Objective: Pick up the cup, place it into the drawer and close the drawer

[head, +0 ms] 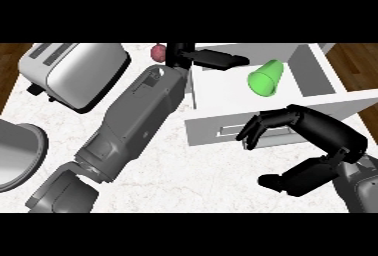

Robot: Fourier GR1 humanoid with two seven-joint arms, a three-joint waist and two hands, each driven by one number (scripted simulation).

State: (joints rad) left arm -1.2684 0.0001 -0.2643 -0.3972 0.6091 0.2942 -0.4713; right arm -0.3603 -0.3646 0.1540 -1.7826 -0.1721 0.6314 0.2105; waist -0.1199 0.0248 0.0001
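1. A light grey cylinder on a round base sits at the near left edge of the counter (214,170), partly cut off by the view.
2. A toaster (74,72) stands at the far left, tilted to the view.
3. The left arm (129,130) runs from near left up to far centre. A small dark red thing (157,50) shows just left of its wrist.
4. The left hand (210,57) reaches over the far left corner of the drawer (221,100), fingers straight, holding nothing.
5. The cup (266,78), green, lies on its side inside the open drawer, just right of the left hand's fingertips and apart from them.
6. The right hand (310,130) is at the drawer's near front panel, fingers curled down over the handle (269,131); whether they touch it I cannot tell. Its thumb (295,177) points left, nearer the viewer.
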